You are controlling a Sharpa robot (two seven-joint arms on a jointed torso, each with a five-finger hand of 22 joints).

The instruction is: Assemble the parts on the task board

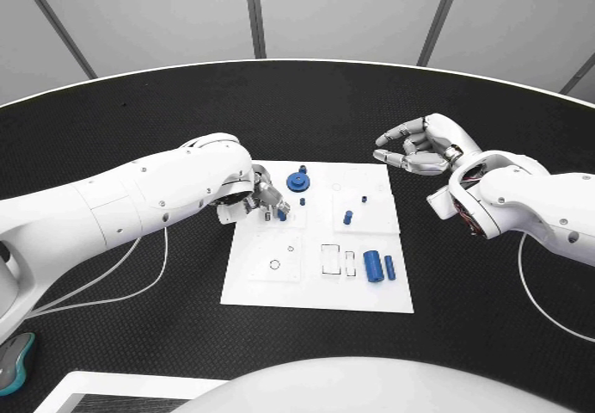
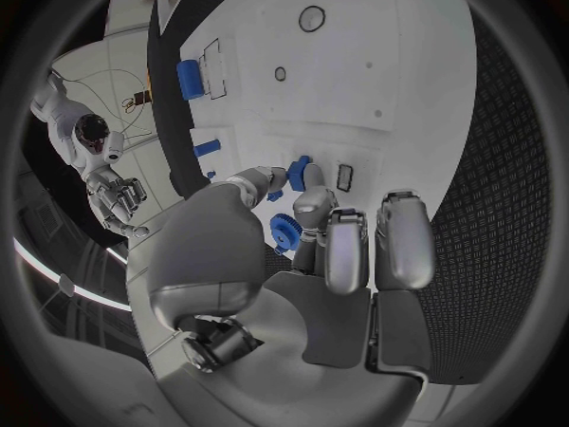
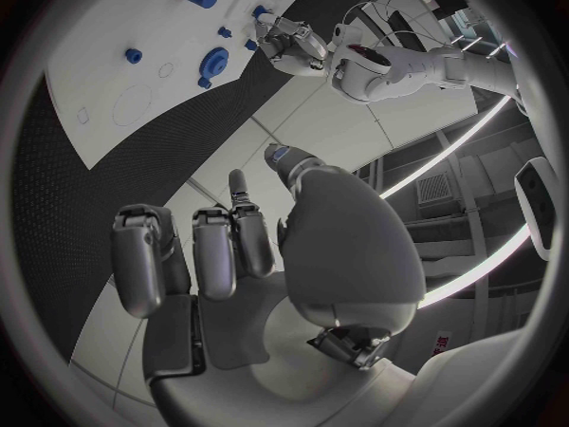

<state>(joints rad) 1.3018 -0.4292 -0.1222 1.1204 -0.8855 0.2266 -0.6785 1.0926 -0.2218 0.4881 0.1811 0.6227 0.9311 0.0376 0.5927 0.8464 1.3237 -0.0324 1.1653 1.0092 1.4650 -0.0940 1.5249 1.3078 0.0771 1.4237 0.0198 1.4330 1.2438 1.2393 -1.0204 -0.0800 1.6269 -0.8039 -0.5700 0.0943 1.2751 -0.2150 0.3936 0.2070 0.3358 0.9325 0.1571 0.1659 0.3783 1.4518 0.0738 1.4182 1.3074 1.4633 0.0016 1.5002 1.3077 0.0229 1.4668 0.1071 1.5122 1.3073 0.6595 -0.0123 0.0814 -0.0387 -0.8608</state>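
Head camera looks steeply down from above onto the flat white rectangular task board (image 1: 317,284) (seen whole). Each wrist camera sits close behind its own hand, facing obliquely toward that board (image 2: 356,57) (image 3: 107,47), which all three views share.

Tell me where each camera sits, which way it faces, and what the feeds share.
Head view: on the head, looking down at the task board; both arms show.
Left wrist view: behind the left hand, facing the board.
Right wrist view: behind the right hand, off the board.
Shared: the blue gear shows in every feed.
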